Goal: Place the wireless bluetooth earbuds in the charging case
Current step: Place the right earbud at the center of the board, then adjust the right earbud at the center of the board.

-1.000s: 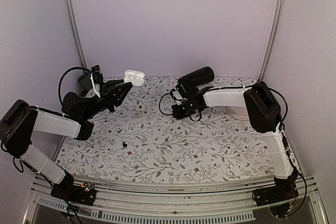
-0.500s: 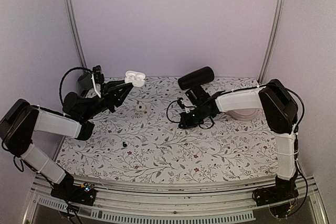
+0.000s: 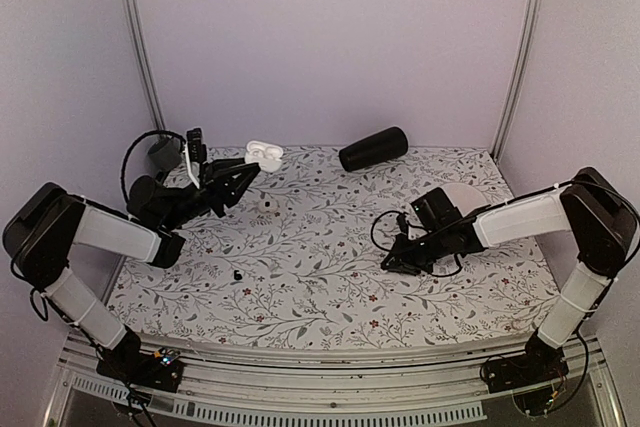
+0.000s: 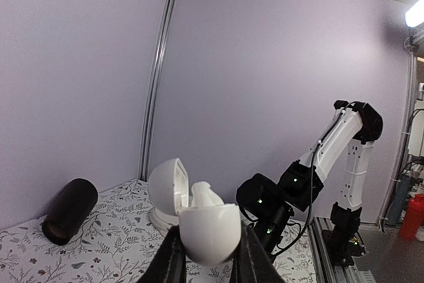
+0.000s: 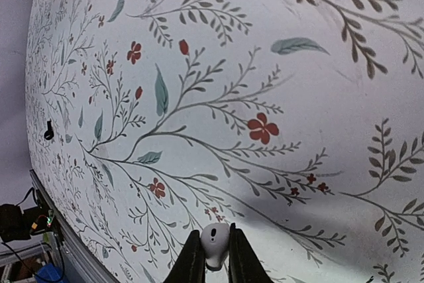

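Observation:
My left gripper [image 4: 209,260] is shut on the white charging case [image 4: 211,231], held up off the table with its lid [image 4: 168,186] swung open. One earbud [image 4: 204,194] sticks up out of the case body. From above, the case [image 3: 264,155] hangs at the back left, at the tips of the left gripper [image 3: 249,169]. My right gripper [image 5: 212,255] is shut on the other earbud [image 5: 214,242], a small glossy white piece with a dark slot, just above the floral cloth. In the top view the right gripper [image 3: 392,261] is low at the right centre, far from the case.
A black cylinder [image 3: 373,148] lies at the back centre. A pale round dish [image 3: 458,195] shows behind the right arm. A white round lump with a dark spot [image 3: 266,205] sits near the left gripper, and a tiny black bit [image 3: 237,274] lies left of centre.
The right arm has swung away from the back centre, to the right and nearer the front, staying low over the cloth. The left gripper with the case has edged slightly right.

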{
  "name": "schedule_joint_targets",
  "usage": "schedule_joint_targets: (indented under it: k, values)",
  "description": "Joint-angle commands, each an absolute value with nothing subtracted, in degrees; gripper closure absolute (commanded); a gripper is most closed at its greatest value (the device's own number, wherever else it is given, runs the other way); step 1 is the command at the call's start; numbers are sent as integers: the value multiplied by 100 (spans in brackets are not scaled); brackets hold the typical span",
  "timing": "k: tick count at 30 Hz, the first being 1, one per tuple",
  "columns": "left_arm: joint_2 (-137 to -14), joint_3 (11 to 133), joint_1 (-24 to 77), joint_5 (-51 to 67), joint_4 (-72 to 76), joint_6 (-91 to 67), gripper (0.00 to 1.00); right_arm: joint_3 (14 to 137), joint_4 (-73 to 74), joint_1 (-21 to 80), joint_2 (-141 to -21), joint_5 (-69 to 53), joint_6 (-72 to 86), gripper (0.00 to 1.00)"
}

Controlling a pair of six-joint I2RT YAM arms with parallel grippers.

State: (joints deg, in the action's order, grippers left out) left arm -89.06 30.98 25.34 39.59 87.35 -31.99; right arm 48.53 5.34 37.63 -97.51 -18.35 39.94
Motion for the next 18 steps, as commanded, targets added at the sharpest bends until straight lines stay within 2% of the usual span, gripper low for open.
schedule_joint_targets:
  k: [1, 6, 12, 18]
  values:
    - [-8949, 3272, 2602, 3990, 10110, -3231, 100, 4560, -42, 3779, -9411, -1772, 4605, 82]
    - [-8968, 3288, 2611, 3986, 10112, -3230, 100, 4557, 339, 3777, -9254, -1414, 4424, 71]
    - [-8986, 3282, 2619, 3990, 10116, -3225, 100, 4816, 1064, 3788, -9044, -583, 3683, 70]
    - [-9053, 3320, 2635, 3990, 10166, -3246, 100, 5102, 1449, 3982, -9082, -430, 2953, 72]
